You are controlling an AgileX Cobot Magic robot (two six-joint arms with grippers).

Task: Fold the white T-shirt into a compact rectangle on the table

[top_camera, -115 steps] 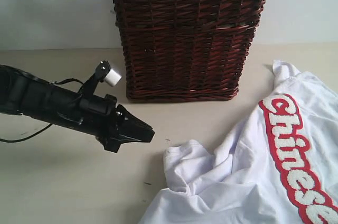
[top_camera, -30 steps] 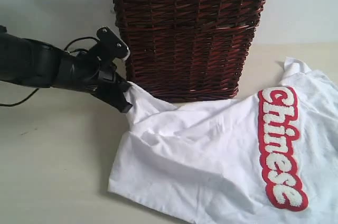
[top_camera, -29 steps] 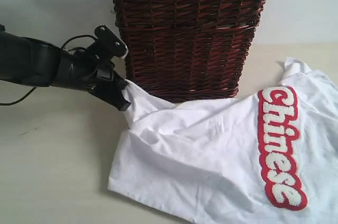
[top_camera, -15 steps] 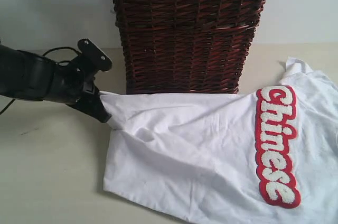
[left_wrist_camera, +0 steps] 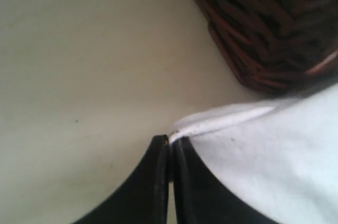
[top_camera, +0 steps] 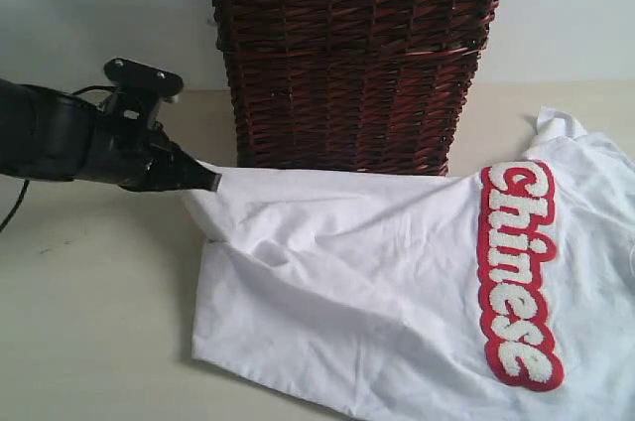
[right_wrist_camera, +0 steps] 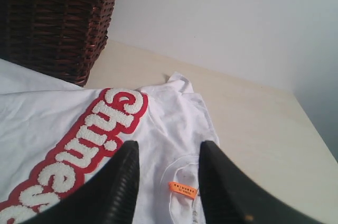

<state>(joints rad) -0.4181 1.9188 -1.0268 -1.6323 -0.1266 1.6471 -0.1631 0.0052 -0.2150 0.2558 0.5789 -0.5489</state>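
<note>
The left tool (top_camera: 210, 181) has carried a corner of the shirt (top_camera: 377, 282) out to the left. A few seconds ago it hung empty over the bench (top_camera: 89, 322) while the cloth lay bunched at the lower right. Now the arm lies nearly level, and the shirt is drawn out in a broad sheet along the foot of the basket (top_camera: 347, 64). In the left wrist view the black jaws of that tool (left_wrist_camera: 170, 142) are pressed together, with a thin hem of the shirt (left_wrist_camera: 274, 155) pinched at their very tips. The pale bench (left_wrist_camera: 79, 65) lies below and the dark wicker of the basket (left_wrist_camera: 274, 23) is close by. The shirt's top edge runs taut from the pinch across the front of the basket, hiding the basket's bottom rim, and the rest spreads toward the right with soft creases. The red-outlined letters (top_camera: 516, 272) run down the right part. The right tool (right_wrist_camera: 170, 147) is out of sight from the exterior view (only its own camera shows it). Its two ribbed fingers stand apart with nothing between them, above the neck of the shirt (right_wrist_camera: 47, 113). A small orange tag (right_wrist_camera: 182, 189) shows in the gap. Bare bench (right_wrist_camera: 253, 123) runs back beyond the collar to a plain wall (right_wrist_camera: 222, 18), with the basket (right_wrist_camera: 53, 18) off to one side.
</note>
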